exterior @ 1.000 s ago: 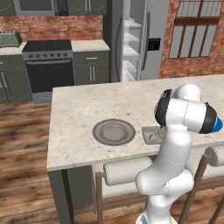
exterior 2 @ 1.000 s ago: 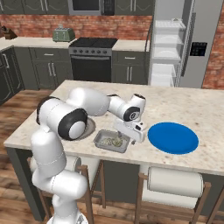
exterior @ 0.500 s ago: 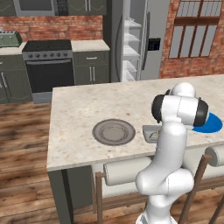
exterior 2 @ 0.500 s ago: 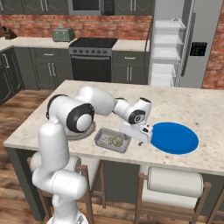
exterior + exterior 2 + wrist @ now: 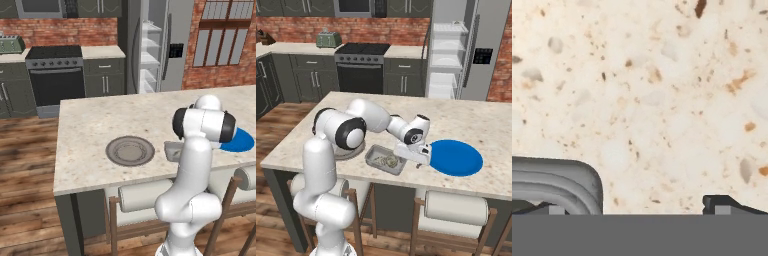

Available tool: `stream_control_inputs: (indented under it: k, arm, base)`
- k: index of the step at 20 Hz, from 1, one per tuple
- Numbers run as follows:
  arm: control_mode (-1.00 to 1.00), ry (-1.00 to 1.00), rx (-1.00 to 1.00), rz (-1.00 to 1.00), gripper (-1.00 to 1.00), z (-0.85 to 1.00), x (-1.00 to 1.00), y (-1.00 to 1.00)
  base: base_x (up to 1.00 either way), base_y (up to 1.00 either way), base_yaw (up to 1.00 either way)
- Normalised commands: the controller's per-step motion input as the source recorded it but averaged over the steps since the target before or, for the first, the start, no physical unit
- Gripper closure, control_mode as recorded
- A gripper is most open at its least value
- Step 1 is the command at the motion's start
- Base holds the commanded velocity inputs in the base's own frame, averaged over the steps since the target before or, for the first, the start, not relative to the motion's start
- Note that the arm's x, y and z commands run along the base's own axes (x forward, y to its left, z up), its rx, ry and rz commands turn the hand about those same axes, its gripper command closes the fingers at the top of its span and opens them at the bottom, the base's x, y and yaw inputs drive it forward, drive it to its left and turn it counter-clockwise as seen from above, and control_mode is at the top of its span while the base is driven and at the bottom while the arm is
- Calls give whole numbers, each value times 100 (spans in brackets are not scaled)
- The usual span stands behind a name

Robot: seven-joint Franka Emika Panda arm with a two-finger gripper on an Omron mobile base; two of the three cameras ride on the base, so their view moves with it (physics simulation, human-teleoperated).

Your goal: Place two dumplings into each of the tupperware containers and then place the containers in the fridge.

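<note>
Dumplings [image 5: 387, 160] lie in a shallow grey container [image 5: 374, 151] on the near part of the speckled stone island counter [image 5: 486, 123]; two tan lumps show inside it, close together, though their outlines blur into each other. The container sits between a round grey plate [image 5: 129, 150] on its left and a round blue plate [image 5: 455, 157] on its right, apart from both. In the left base view only a corner of the container [image 5: 172, 149] shows beside the white arm, and the blue plate [image 5: 239, 140] peeks out behind the arm's elbow.

The gripper [image 5: 418, 159] hangs low over the bare counter just right of the container, between it and the blue plate. Its fingers stand wide apart and hold nothing. In the hand view the two dark fingertips [image 5: 722, 202] rise at the bottom, one over a rounded corner of the container [image 5: 567, 180] and the other over bare stone [image 5: 662, 100].

Far across the room the silver fridge [image 5: 483, 45] stands with a door open, its white shelves [image 5: 448, 55] showing; a black panel sits on the other door. A black oven range [image 5: 362, 62] stands to its left among dark grey cabinets, and a pale green toaster [image 5: 329, 39] rests on the far worktop against the brick wall. Cushioned stools [image 5: 456, 207] line the near edge of the island.
</note>
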Motion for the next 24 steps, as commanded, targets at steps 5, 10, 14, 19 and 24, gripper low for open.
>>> stream_control_inputs:
  k: [5, 10, 14, 19, 24]
  arm:
    - [-100, -1, 0, 9, -100, 4, -23, 1]
    - [-100, -10, 0, 2, -100, 0, -40, 23]
    - [-100, -18, -2, -13, -100, 0, -2, 36]
    - [-100, -9, 0, -12, -100, -6, 4, 13]
    - [-100, 2, 0, -1, -100, -2, 11, -3]
  base:
    - [0, 0, 0]
    - [0, 0, 0]
    - [0, 0, 0]
    - [0, 0, 0]
    - [0, 0, 0]
